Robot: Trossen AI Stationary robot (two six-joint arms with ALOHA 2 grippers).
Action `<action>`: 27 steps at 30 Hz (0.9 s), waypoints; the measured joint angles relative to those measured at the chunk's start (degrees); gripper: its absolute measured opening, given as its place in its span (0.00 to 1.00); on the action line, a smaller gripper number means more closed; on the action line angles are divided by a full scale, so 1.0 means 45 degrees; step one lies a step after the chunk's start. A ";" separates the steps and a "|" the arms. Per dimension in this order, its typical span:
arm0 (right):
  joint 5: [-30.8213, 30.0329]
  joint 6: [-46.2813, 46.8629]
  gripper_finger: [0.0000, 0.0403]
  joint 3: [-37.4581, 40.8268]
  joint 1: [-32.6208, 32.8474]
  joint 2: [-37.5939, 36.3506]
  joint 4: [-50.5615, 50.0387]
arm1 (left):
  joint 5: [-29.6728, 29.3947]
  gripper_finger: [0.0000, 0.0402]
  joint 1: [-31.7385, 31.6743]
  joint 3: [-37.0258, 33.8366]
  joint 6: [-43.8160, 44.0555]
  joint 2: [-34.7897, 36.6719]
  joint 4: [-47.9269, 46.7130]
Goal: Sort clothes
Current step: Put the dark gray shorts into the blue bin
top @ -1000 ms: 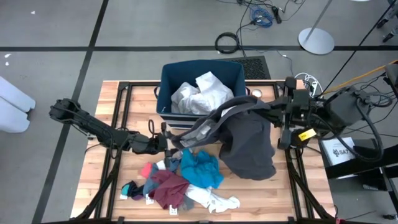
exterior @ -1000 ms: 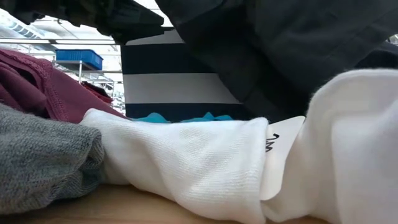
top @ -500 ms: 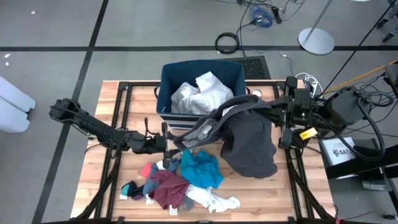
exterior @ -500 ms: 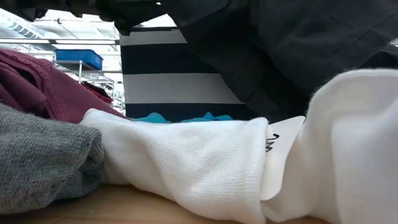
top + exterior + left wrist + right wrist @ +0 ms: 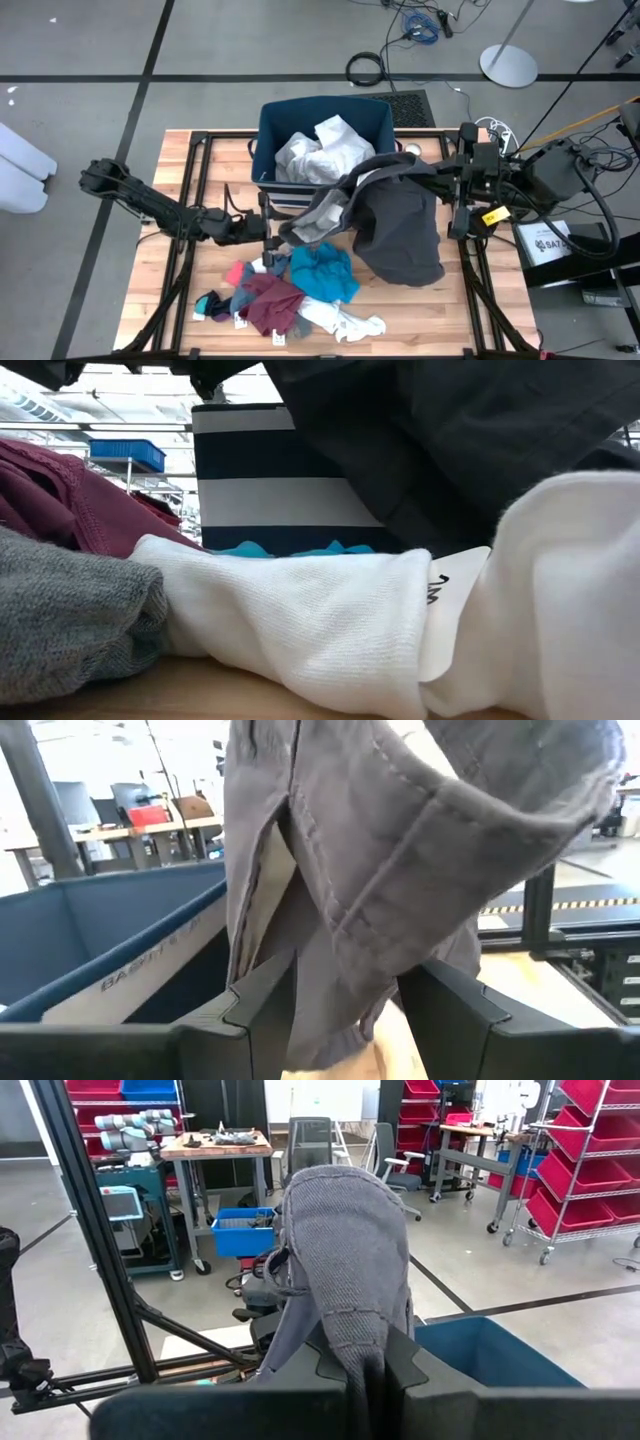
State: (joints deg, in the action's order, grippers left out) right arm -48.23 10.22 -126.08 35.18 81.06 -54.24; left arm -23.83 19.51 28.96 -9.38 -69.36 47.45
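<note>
While two robot arms are stretching a dark grey garment (image 5: 400, 225) above a wooden table (image 5: 450, 300), loose clothes are lying below.

Right gripper (image 5: 385, 1370) is pinching one end with fingers pressed together; left gripper (image 5: 345, 1010) is straddling the other end, its fingers apart around the cloth. A navy bin (image 5: 268, 130) holding white garments (image 5: 320, 148) is sitting behind. Nearer the front, a bright blue piece (image 5: 322, 272), a maroon piece (image 5: 270, 302) and white socks (image 5: 345, 322) are lying together.
</note>
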 joint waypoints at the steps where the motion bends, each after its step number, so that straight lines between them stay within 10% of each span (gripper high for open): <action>1: -0.0015 0.0000 0.00 0.0000 0.0000 0.0000 -0.0001 | 0.0070 0.44 0.0005 0.0113 0.0018 0.0000 0.0002; 9: -0.0057 0.0000 0.00 0.0000 0.0000 -0.0002 -0.0189 | 0.1668 0.04 0.0029 0.0979 0.0639 0.0121 0.0022; 16: -0.0264 0.0354 0.00 0.0000 0.0003 -0.0125 -0.1688 | 0.3038 0.02 0.0448 0.2144 0.0640 0.1155 -0.0040; 27: -0.1788 0.5878 0.00 0.0005 -0.0005 0.0113 -0.7450 | 0.1514 0.01 0.0183 0.4848 0.0695 0.2952 -0.3342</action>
State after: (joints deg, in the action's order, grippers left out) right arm -56.28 36.67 -126.06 35.16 81.57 -87.76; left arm -17.02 20.33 50.78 -6.25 -56.08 32.41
